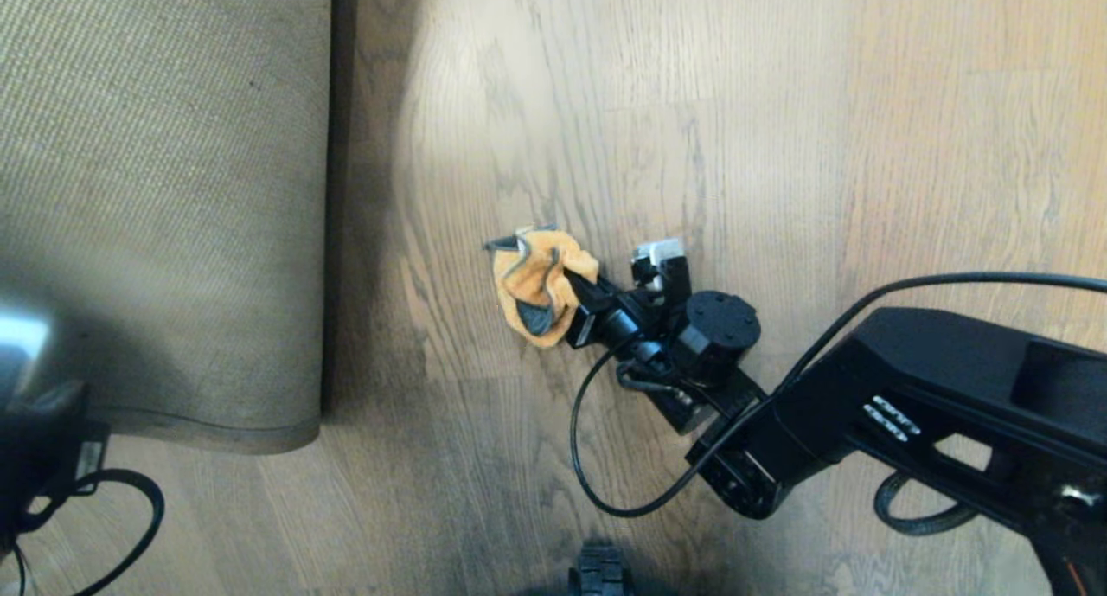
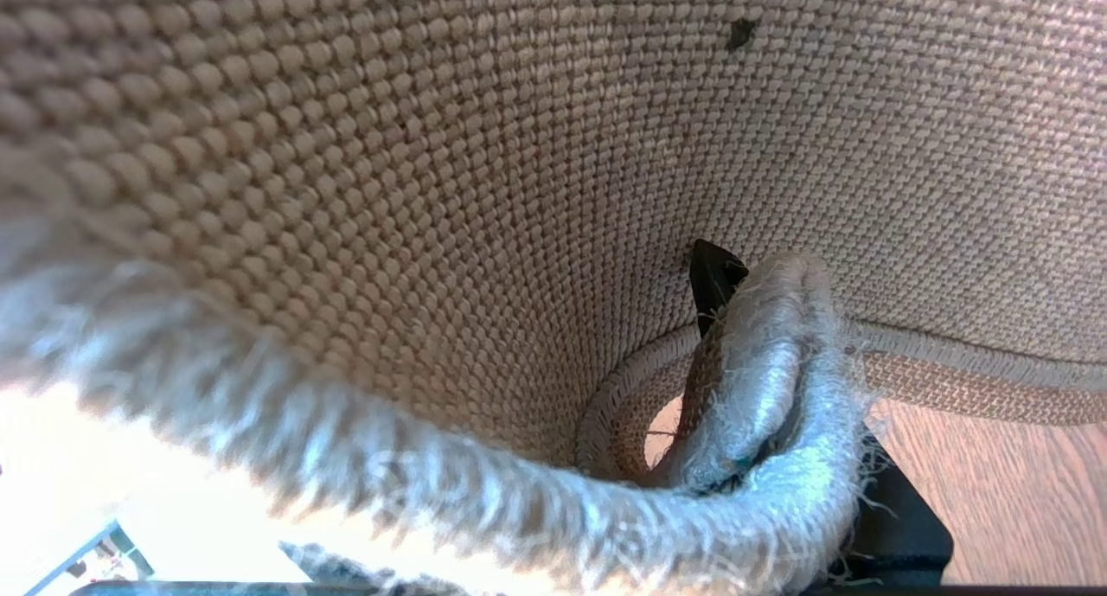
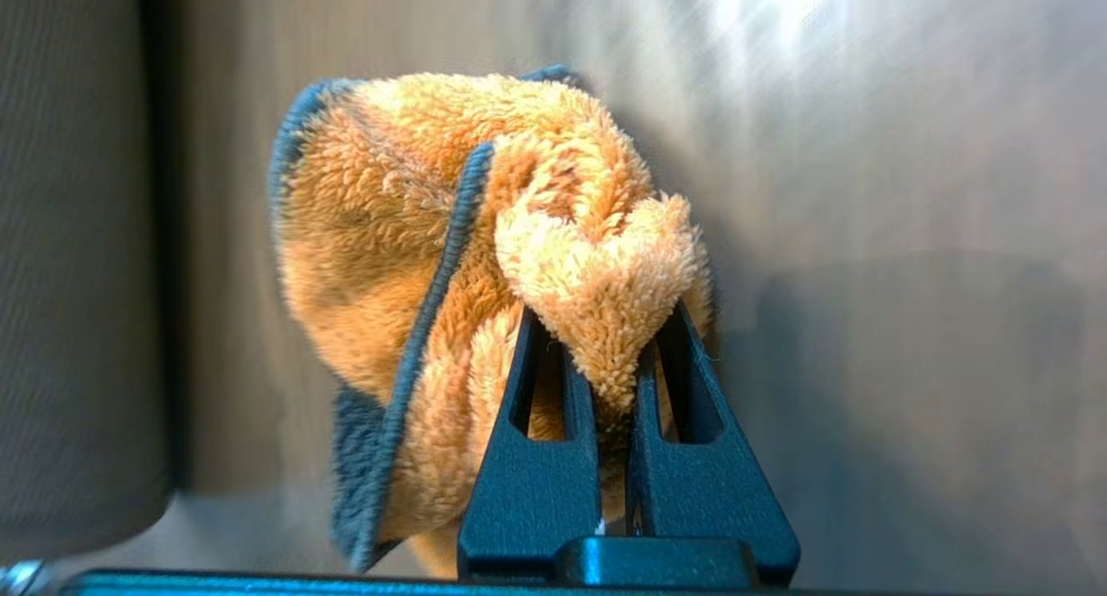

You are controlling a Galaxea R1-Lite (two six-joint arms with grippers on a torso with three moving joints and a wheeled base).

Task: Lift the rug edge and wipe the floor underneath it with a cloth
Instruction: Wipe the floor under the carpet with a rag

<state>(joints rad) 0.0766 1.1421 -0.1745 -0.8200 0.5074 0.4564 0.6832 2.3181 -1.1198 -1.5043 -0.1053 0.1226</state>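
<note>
The rug edge (image 1: 216,430) is lifted and folded back at the left, so its tan woven backing (image 1: 164,189) faces up. My left gripper (image 2: 778,388) is shut on that edge. One black fingertip (image 2: 713,276) shows behind the pinched pale pile (image 2: 761,380). In the head view only the blurred left wrist (image 1: 35,423) shows at the lower left. The orange cloth (image 1: 536,285) lies bunched on the bare floor (image 1: 778,146), a little to the right of the folded rug. My right gripper (image 1: 578,298) is shut on the cloth (image 3: 415,233), a fold of it squeezed between the fingers (image 3: 527,388).
The right arm (image 1: 908,397) reaches in from the lower right, with a black cable (image 1: 588,466) looping below the wrist. Another cable (image 1: 130,509) lies by the left wrist. A base wheel (image 1: 598,574) shows at the bottom middle. A dark shadow band (image 1: 346,189) runs beside the fold.
</note>
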